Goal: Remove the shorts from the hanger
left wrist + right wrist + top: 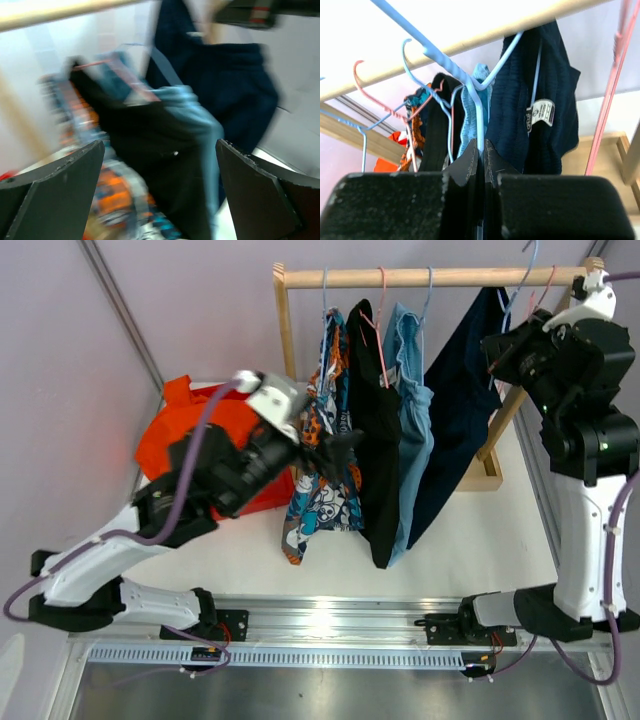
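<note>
Four shorts hang on wire hangers from the wooden rail [430,277]: patterned [318,455], black [370,430], light blue [413,430] and navy [460,400]. The orange shorts [185,435] lie in a red bin at the left. My left gripper [335,452] is open and empty, level with the patterned and black shorts. Its blurred wrist view shows the black shorts [150,145] between the spread fingers [65,190]. My right gripper [481,147] is shut on the light-blue hanger [480,117] just under the rail, beside the navy shorts [555,95].
The wooden rack's left post [287,330] and its base frame [488,475] stand at the back of the white table. A pink hanger [607,100] hangs empty to the right of the held one. Grey walls close in on both sides.
</note>
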Controlling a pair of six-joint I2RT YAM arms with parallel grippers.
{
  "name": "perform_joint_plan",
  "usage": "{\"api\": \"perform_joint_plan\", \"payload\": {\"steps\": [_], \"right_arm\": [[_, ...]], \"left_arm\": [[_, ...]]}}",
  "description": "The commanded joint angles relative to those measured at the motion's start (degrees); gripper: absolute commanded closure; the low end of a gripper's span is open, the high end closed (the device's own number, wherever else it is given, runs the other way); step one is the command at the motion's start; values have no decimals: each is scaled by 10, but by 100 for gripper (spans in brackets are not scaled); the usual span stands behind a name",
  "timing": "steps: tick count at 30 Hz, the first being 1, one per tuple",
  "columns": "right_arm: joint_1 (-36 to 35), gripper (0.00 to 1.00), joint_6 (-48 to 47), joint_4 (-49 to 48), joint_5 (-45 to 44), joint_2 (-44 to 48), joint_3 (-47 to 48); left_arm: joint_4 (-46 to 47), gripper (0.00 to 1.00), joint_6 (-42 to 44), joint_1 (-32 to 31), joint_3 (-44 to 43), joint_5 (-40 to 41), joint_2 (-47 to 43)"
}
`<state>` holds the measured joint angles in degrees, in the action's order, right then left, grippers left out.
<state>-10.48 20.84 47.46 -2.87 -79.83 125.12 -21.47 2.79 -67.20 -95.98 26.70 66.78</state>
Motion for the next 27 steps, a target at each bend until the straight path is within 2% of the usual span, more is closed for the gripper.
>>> {"api": "perform_joint_plan", "payload": {"steps": [1,4,10,20,22,23,24,26,27], "right_arm": [[-7,100,23,-40,-18,55,-43],[-18,100,38,-25,-20,75,-65],[-39,100,42,-3,-28,95,-72],[-38,100,45,35,-19,117,-46],[-39,100,52,42,-10,120,-47],[-38,100,55,43,-6,122,-49],[-38,100,59,44,-2,124,-51],[-39,100,62,46,6,125,-53],[-38,100,63,46,9,125,-52]], "left_arm": [[65,1,18,-72,10,-55,51],[121,1,14,-115,22,-79,95],[183,1,-14,-146,13,-137,172],[211,2,-6,-154,-23,-81,274],[232,20,-2,-153,-25,-70,294],[241,26,3,-153,-30,-64,301],[245,38,6,-154,-32,-61,307],[252,45,13,-153,-37,-50,323],[256,54,13,-154,-38,-43,326]]}}
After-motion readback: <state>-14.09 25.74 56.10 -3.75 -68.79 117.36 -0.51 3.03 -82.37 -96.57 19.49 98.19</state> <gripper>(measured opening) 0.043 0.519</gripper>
